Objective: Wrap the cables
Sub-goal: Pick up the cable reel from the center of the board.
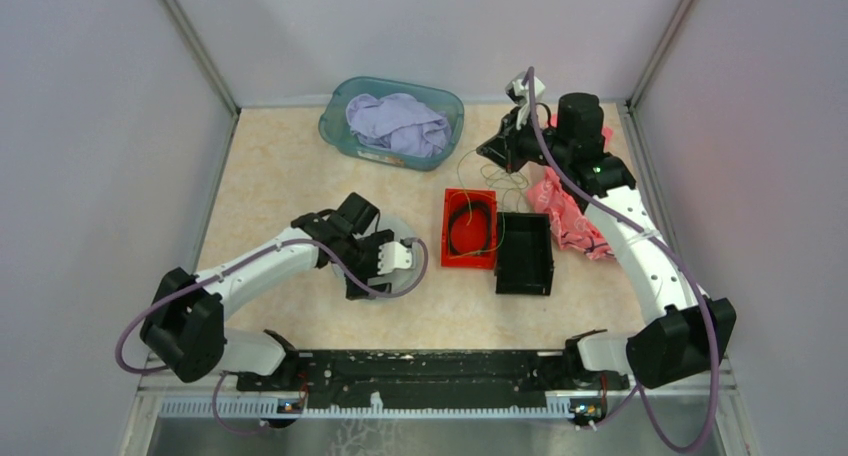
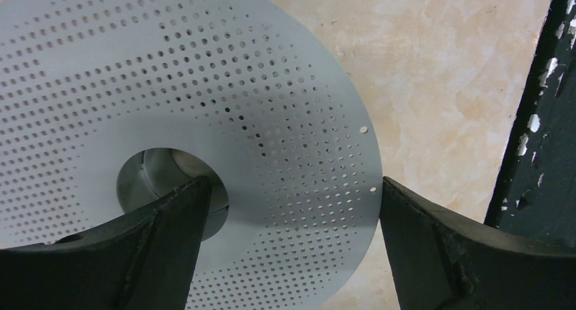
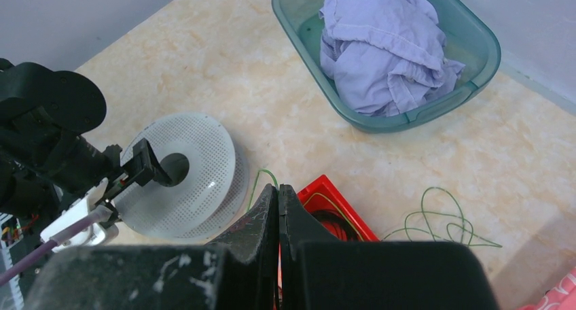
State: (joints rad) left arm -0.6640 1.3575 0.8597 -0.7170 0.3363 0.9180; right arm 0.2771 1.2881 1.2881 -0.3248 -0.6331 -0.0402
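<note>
The left gripper [image 2: 292, 187] is spread wide over the white spool [image 2: 204, 72] — one finger is set at the middle hole, the other just outside the rim. The right gripper [image 3: 278, 187] is pressed shut above the red box [image 3: 325, 187]. Thin wires [image 3: 435, 218] are looped on the table [image 3: 204, 65] beside the box, and some are seen in it — whether one is pinched cannot be told

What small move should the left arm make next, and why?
Probably close the left end effector on the spool: its fingers stand open, one at the centre hole, the other just outside the rim, not yet gripping.
</note>
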